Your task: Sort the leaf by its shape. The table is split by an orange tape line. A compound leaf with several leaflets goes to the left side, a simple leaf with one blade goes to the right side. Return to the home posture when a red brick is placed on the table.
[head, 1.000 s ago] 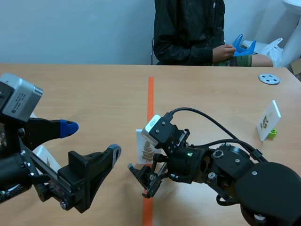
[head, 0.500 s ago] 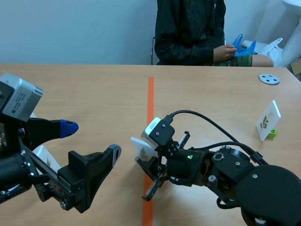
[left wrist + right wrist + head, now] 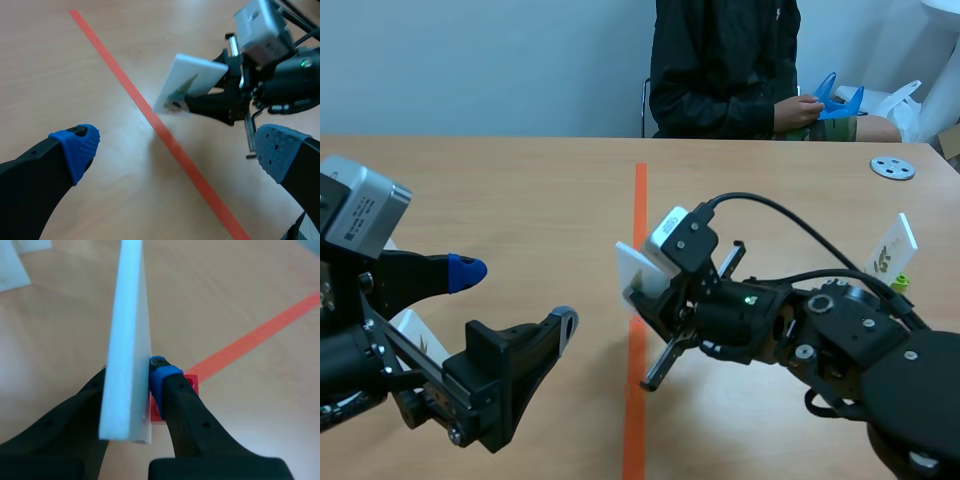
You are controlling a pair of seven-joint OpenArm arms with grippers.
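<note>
White card (image 3: 642,275) sits clamped in the right gripper (image 3: 646,300), tilted and held over the orange tape line (image 3: 640,200) near the middle of the table (image 3: 520,190). The left gripper (image 3: 515,296) hangs low on the left side, its fingers wide apart with nothing between them. A 2nd card (image 3: 890,255) stands on a green base (image 3: 900,283) at the far right, and a person (image 3: 725,60) sits across the table.

From the left wrist, both blue pads (image 3: 77,147) stand apart, and ahead of them the card shows a feathery green leaf (image 3: 182,86) with several leaflets.

From the right wrist, the card is edge-on between the 2 fingers, 1 blue pad (image 3: 159,367) pressed against it, with a red base (image 3: 192,383) at its foot.
</note>
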